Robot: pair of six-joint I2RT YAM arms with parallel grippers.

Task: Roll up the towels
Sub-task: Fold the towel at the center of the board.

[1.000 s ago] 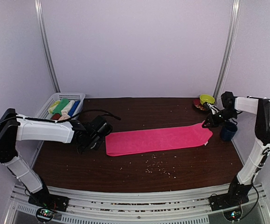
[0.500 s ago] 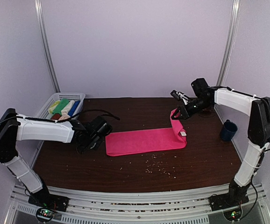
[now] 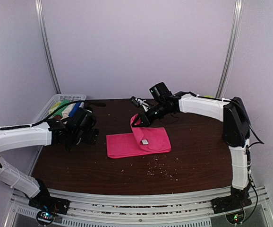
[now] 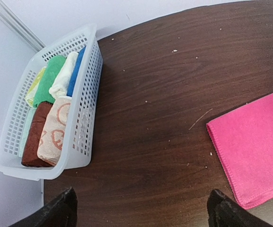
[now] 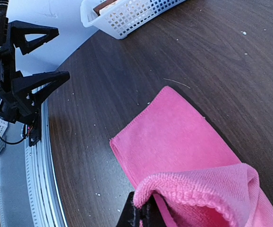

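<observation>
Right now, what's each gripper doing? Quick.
Left gripper: open, jaws spread wide, holding nothing.
Right gripper: shut on the raised end of the hot pink towel.

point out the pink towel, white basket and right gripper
pink towel (image 3: 127, 145): top external view, flat left part
white basket (image 4: 87, 111): left wrist view, mesh side wall
right gripper (image 3: 138, 122): top external view, between fingertips pinching the raised towel end

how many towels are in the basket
6 clearly, packed in the white basket: yellow towel, green towel, cream towel and blue towel in the far row, brown towel and peach towel nearer the camera. Others may be hidden beneath.
</observation>
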